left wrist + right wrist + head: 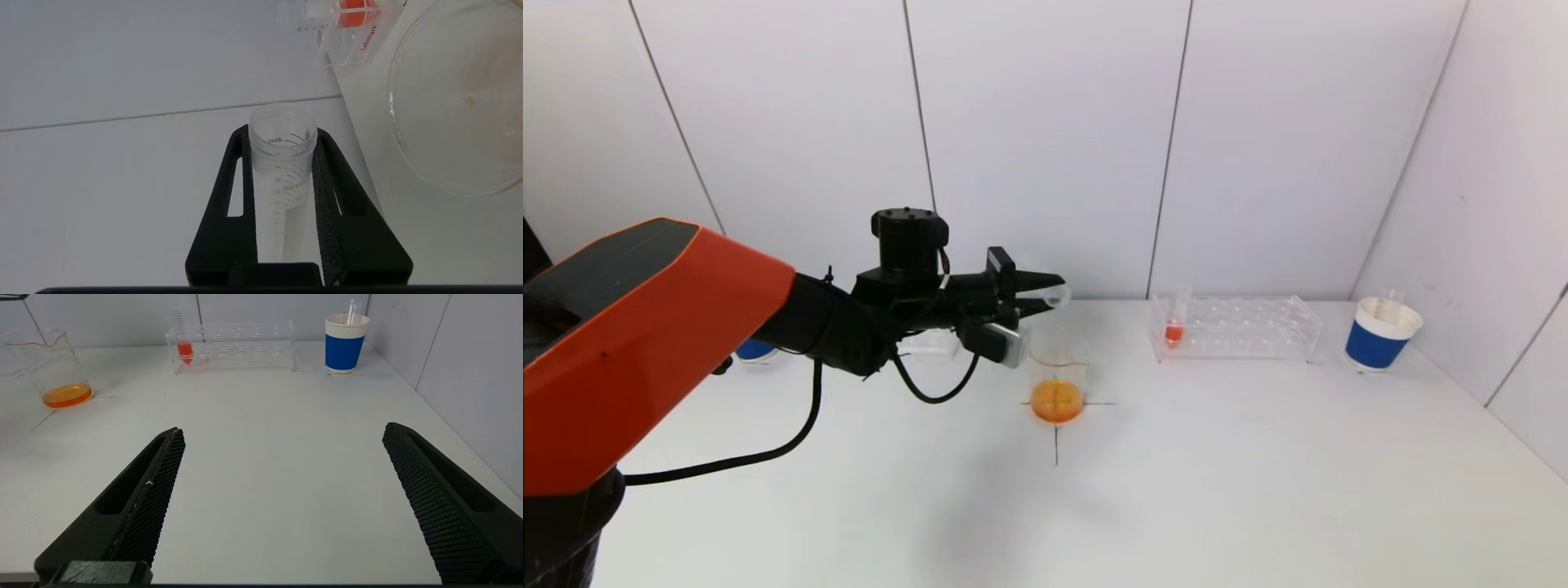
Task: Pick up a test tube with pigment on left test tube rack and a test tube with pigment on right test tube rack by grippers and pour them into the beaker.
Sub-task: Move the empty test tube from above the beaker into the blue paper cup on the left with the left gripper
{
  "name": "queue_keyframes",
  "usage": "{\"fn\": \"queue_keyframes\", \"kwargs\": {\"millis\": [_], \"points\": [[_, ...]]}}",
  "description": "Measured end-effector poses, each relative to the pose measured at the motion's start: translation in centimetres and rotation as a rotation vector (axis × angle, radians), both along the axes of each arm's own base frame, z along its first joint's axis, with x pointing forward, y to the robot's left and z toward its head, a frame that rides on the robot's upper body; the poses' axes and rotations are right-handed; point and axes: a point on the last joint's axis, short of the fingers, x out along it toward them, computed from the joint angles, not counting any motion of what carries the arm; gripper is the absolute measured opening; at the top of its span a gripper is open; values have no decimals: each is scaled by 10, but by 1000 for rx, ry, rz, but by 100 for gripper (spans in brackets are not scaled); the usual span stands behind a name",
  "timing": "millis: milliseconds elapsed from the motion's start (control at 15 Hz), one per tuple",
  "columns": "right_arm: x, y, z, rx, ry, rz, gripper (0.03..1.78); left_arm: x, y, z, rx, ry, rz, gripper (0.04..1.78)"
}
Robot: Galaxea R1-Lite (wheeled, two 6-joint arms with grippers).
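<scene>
Empty test tube (282, 171) is clamped between the left gripper (1045, 296) fingers (327, 192), lying roughly sideways w/ its open mouth sticking out past the tips, up in the air above & just behind the beaker (1058, 384). Tube looks clear inside, grad marks visible in the left wrist view. Beaker sits on a cross mark on the desk (1176, 474), shallow layer of orange liquid at the bottom.

Right test tube rack (1235, 327) is off to the right near the back wall, w/ one tube of red pigment (1174, 327) standing upright at its left end. Blue/white paper cup (1382, 333) further right, near the corner.

Right gripper (282, 441) is up over the desk, well apart from the rack, fingers spread wide w/ nothing between them.
</scene>
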Motion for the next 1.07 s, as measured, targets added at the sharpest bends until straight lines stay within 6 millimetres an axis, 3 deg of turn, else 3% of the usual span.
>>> {"fn": "queue_keyframes", "kwargs": {"millis": [533, 1067], "points": [[0, 0, 0, 0, 1, 0, 176, 0, -7, 18, -210, 271, 146, 43], [0, 0, 0, 0, 0, 0, 176, -9, -13, 68, -670, 508, 431, 43]]}}
